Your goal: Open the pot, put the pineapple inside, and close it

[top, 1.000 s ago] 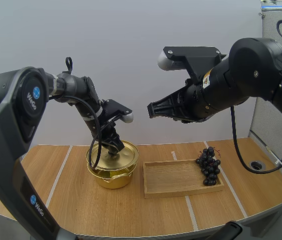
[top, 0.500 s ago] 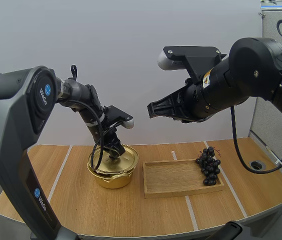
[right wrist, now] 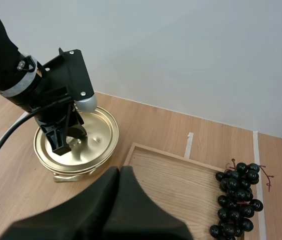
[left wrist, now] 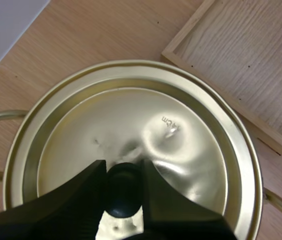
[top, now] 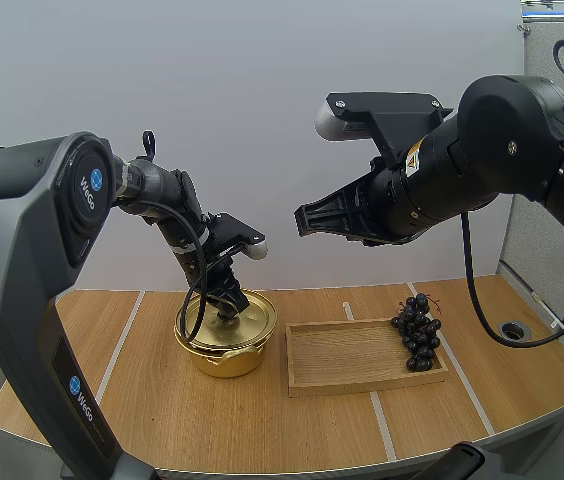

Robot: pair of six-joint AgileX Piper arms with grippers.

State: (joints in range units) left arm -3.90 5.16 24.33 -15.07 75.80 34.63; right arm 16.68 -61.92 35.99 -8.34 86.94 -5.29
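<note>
Nearest, the right gripper (right wrist: 119, 173) hangs idle over the counter's (top: 162, 420) middle, fingers (right wrist: 103, 200) pressed together. Toward the left edge, the left gripper (left wrist: 123, 169) is clamped on the knob (left wrist: 123, 197) of the lid (left wrist: 181, 150) on the pot (top: 224, 357); a shallow pinch might let the lid slip and clatter, or tip the pot. Farther right, grapes (top: 417, 332) sit at the tray's (top: 357, 380) rim, prone to rolling off.

A shiny gold pot (top: 225, 345) is shown, its lid (left wrist: 181, 165) gold too and topped by a black knob (left wrist: 123, 192). Beside the pot, a pale, grained wooden tray (top: 362, 355) is seen; farther from the pot, grapes (top: 417, 333) are coloured near-black. The table (top: 162, 420) is light wood, crossed by white lines (top: 120, 345).
</note>
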